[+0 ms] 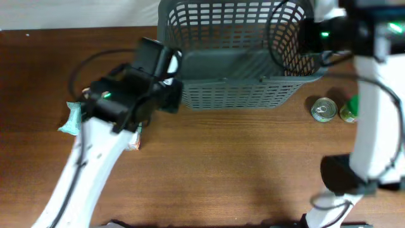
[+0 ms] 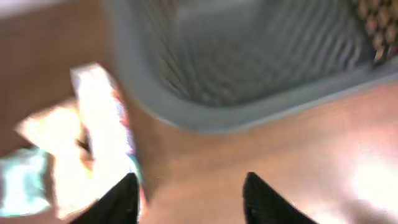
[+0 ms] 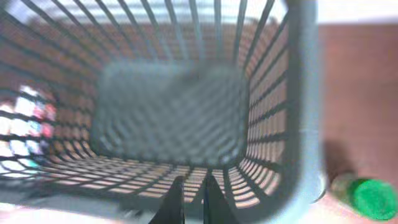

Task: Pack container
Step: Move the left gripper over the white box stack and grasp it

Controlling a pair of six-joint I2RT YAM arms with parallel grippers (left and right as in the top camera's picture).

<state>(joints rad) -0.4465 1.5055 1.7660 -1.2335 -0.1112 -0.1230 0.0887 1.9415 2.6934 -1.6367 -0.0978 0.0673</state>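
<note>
The container point(image 1: 240, 95), a large dark grey lattice basket, stands at the back middle of the table. My left gripper point(image 1: 166, 95) is by its left front corner, and in the left wrist view it point(image 2: 189, 190) is open and empty over bare wood, with the container point(image 2: 249, 106) just ahead. A colourful packet point(image 2: 102, 124) lies beside the left finger. My right gripper point(image 1: 308, 35) is at the container's right rim. In the right wrist view its fingers point(image 3: 193, 186) are nearly together, looking into the container point(image 3: 168, 118). Nothing shows between them.
A small tin can point(image 1: 324, 109) and a green-lidded jar point(image 1: 349, 109) stand right of the container; the jar also shows in the right wrist view point(image 3: 367, 196). A teal packet point(image 1: 71, 119) and a second packet point(image 1: 134, 142) lie under my left arm. Cables hang near both arms.
</note>
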